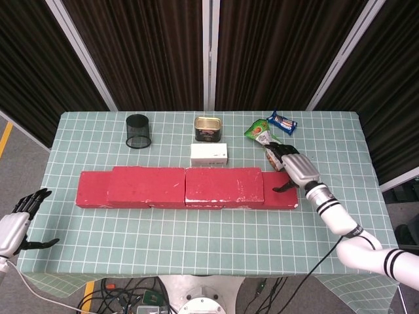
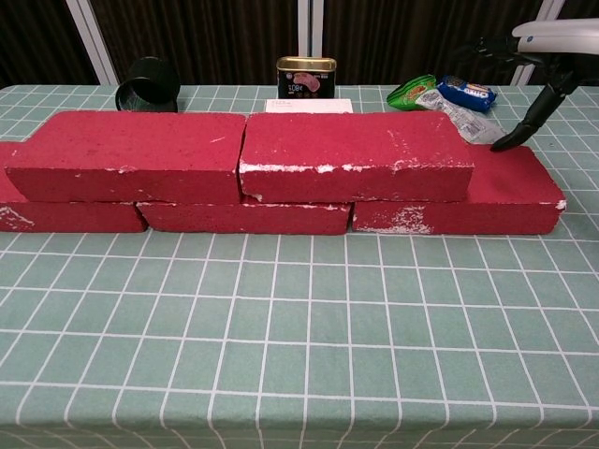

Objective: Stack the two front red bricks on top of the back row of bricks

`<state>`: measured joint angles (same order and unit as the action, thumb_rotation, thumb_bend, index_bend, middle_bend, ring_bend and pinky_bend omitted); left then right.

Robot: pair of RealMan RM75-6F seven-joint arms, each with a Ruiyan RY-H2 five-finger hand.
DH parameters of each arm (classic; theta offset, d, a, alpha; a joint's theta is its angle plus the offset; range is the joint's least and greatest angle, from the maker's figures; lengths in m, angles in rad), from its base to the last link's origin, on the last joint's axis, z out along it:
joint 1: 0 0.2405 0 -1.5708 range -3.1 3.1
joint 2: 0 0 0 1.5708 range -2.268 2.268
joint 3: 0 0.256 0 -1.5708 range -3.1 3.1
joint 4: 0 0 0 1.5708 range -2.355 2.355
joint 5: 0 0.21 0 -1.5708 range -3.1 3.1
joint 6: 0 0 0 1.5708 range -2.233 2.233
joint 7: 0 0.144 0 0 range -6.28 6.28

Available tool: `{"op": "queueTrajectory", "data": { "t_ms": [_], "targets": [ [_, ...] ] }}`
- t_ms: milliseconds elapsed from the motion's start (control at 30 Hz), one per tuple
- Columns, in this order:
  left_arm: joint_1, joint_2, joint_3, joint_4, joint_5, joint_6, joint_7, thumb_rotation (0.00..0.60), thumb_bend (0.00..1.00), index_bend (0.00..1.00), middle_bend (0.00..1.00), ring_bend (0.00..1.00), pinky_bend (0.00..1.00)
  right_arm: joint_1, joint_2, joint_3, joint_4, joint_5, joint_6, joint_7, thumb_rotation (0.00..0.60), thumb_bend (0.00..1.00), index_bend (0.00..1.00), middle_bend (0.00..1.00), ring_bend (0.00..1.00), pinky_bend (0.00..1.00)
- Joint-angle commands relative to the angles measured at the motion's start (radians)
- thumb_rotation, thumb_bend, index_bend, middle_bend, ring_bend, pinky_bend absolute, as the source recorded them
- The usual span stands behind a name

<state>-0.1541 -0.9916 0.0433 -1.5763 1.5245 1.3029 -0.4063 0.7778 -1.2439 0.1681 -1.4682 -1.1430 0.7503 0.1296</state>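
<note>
Both top red bricks [image 2: 356, 155] stacked on back row [image 2: 457, 201]. Right hand [image 1: 294, 171] above row's right end, fingers [image 2: 524, 126] spread, empty. Risk: stray thumb nudging upper brick askew.

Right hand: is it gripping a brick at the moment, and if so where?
Nothing is held. The right hand hangs open above the right end of the bottom brick, fingers apart. The left hand is open too, off the table.
</note>
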Motion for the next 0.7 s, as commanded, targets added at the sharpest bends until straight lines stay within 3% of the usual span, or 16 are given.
{"op": "queueTrajectory", "data": {
  "t_ms": [33,700],
  "targets": [
    [0.000,-0.001,0.000,0.001,0.000,0.000,-0.002,0.600,0.01,0.05,0.00,0.00,0.00,0.003,-0.011,0.001,0.005,0.001,-0.004,-0.003,0.600,0.00,0.00,0.00,0.00,0.00],
    [-0.002,0.006,0.007,0.007,0.001,-0.017,-0.022,0.600,0.01,0.05,0.00,0.00,0.00,0.031,-0.045,0.024,-0.006,0.042,-0.040,-0.042,0.600,0.00,0.00,0.00,0.00,0.00]
  ]
}}
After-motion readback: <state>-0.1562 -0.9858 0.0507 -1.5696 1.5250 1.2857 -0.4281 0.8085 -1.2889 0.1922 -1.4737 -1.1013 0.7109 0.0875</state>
